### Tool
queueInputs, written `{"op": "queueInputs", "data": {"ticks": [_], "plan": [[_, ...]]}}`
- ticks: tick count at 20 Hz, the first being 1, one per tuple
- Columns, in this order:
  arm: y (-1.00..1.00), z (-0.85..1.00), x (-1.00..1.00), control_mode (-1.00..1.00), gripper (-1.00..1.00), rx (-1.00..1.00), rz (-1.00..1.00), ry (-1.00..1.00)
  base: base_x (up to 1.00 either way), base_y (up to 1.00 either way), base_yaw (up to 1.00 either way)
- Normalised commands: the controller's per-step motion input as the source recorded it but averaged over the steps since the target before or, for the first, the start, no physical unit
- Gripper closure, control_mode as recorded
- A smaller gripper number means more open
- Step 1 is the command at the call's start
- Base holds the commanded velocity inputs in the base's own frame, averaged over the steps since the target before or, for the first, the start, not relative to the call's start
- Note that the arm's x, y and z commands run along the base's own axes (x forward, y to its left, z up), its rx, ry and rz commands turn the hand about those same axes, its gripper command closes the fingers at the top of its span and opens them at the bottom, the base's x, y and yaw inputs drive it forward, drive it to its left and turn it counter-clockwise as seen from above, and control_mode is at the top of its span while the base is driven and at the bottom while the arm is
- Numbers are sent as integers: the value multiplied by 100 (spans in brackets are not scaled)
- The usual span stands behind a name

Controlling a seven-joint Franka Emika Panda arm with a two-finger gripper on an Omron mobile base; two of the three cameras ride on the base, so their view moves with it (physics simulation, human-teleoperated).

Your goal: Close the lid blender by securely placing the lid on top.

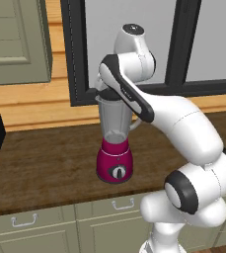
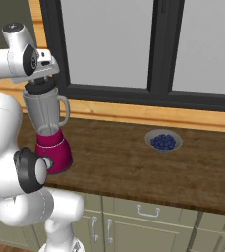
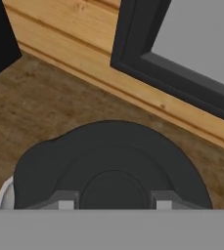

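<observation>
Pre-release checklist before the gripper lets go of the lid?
1. Gripper shut on the lid: ok, fingers flank its raised centre.
2. Lid over the blender jar mouth: ok, it sits at the jar top in both base views.
3. Lid fully seated all round: cannot tell; a sliver of rim shows at one edge in the hand view.
4. Blender upright on the counter: ok.
5. Bowl of blueberries well away: ok.

wooden counter, blender, berry bowl
</observation>
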Motion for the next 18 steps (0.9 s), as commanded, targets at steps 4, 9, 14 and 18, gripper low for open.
{"op": "queueInputs", "data": {"ticks": [4,9,14,18], "plan": [[0,-9,0,-100,100,0,0,3,0,0,0],[3,-11,0,-100,100,0,0,4,0,0,0],[9,-5,0,-100,100,0,3,8,0,0,0],[8,0,-1,-100,100,0,4,12,0,0,0]]}}
